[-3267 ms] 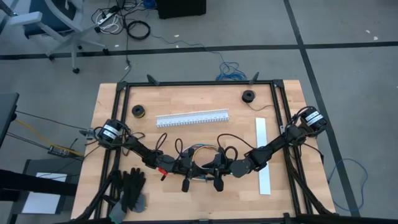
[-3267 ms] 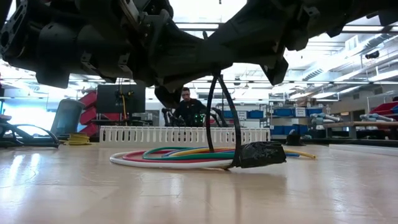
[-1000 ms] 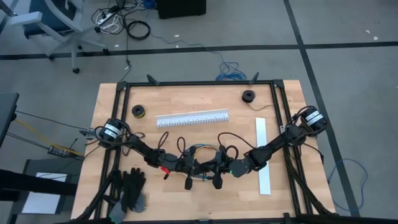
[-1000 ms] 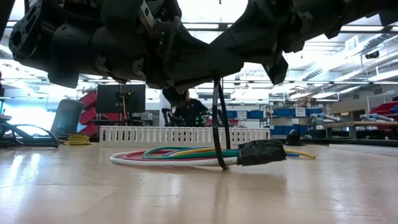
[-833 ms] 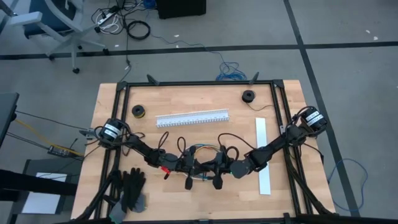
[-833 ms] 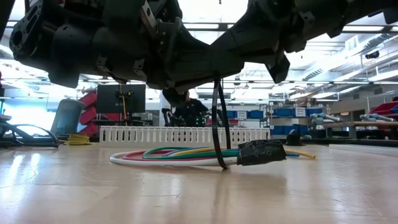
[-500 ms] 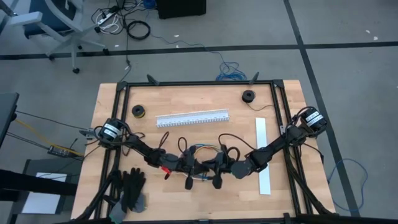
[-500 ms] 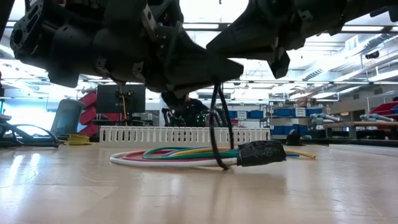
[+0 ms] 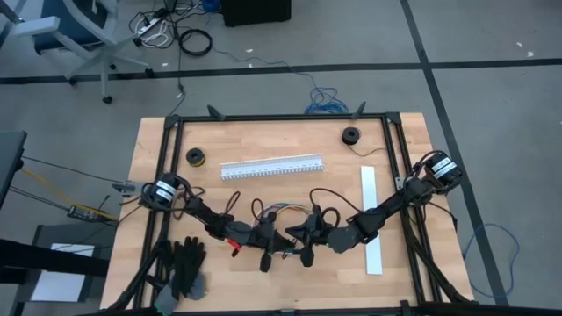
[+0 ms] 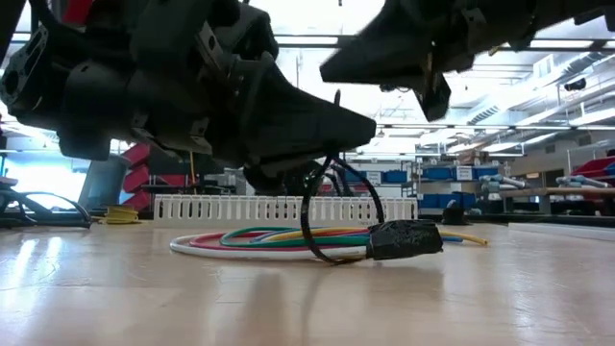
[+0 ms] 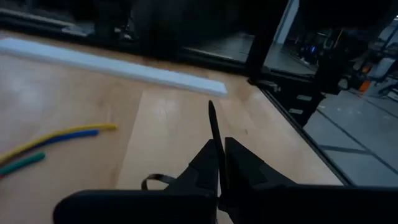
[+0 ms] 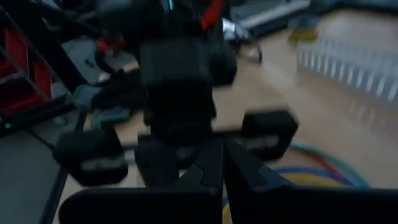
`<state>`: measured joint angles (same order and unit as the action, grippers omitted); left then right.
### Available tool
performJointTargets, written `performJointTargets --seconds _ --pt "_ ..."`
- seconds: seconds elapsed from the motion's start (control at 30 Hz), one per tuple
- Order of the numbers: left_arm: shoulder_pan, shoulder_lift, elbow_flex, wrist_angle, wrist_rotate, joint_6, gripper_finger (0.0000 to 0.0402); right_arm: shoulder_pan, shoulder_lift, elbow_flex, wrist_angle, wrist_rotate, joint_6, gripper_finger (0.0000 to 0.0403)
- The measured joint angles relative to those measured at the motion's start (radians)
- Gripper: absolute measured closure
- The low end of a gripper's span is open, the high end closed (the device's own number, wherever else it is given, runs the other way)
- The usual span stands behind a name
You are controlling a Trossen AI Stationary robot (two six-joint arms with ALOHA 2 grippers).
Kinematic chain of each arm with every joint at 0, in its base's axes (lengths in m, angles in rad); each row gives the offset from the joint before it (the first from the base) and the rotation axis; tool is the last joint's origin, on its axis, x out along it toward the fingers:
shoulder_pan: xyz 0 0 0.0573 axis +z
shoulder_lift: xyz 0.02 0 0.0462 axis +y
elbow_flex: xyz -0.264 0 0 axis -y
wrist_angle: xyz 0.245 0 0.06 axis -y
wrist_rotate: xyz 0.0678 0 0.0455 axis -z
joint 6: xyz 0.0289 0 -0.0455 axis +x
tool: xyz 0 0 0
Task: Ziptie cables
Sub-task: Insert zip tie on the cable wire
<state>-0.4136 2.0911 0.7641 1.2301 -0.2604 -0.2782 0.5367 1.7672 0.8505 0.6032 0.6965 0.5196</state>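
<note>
Wood table [image 9: 167, 162]: both grippers, L [image 9: 279, 239] and R [image 9: 299, 235], pinched shut on ziptie [image 10: 322, 216] looped round cables [image 10: 259, 238]. Step: cinching. Next: prob. pull tail through till snug.

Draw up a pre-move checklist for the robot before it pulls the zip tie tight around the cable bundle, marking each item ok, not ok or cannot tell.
1. Cables gathered in one flat coil on the table: ok.
2. Black zip tie looped around the coil beside the dark plug end: ok, the loop is slack.
3. Left tool shut on the zip tie strap: ok.
4. Right tool shut: ok; whether it holds the tie: cannot tell.
5. All wires inside the loop: cannot tell.
6. White slotted channel apart from the work area: ok.
</note>
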Motion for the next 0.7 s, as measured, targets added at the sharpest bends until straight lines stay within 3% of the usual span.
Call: performJointTargets --seconds 0.1,0.37,0.7 --pt "0.003 -0.003 -0.001 0.017 -0.003 0.012 0.0402 0.011 0.0 0.0 -0.024 -0.038 0.062 0.0402" --pt "0.008 -0.003 -0.001 -0.004 -0.007 0.012 0.0402 0.045 0.0 0.0 -0.01 -0.03 0.037 0.0396" --pt "0.007 -0.003 -0.001 0.023 -0.02 0.04 0.0402 0.035 0.0 0.0 -0.047 -0.035 0.09 0.0315"
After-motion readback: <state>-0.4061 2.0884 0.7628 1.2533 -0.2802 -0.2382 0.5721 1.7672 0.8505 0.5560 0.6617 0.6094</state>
